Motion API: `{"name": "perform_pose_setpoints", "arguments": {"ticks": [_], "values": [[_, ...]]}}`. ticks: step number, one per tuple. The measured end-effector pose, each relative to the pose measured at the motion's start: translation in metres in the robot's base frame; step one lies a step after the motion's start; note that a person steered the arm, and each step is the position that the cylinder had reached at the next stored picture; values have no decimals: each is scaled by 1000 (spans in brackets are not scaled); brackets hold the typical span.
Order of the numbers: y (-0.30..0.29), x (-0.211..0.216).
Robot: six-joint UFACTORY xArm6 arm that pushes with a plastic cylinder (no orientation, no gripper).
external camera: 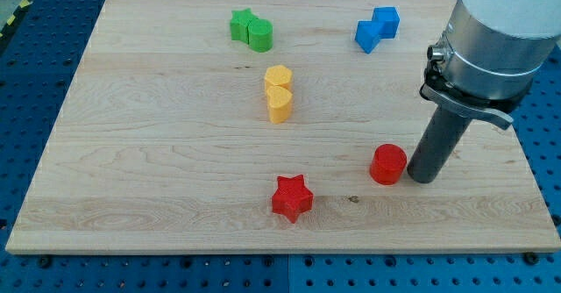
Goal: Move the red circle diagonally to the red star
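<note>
The red circle (387, 164) sits on the wooden board at the lower right of the view. The red star (291, 197) lies to its lower left, about a hundred pixels away. My tip (422, 175) rests on the board right beside the red circle, on its right side, touching it or nearly so. The dark rod rises from there up to the silver arm body at the view's top right.
Two yellow blocks (278, 92) stand together near the board's middle. Two green blocks (252, 30) sit at the top centre-left. Two blue blocks (377, 28) sit at the top right. The board's right edge (526, 166) is well to the right of my tip.
</note>
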State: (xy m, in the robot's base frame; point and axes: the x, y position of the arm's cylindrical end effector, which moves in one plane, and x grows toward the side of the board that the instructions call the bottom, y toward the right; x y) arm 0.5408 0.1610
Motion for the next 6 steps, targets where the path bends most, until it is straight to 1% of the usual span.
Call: {"name": "perform_pose_setpoints", "arguments": {"ticks": [2, 3, 6], "values": [[0, -4], [-6, -17], [-6, -13]]}}
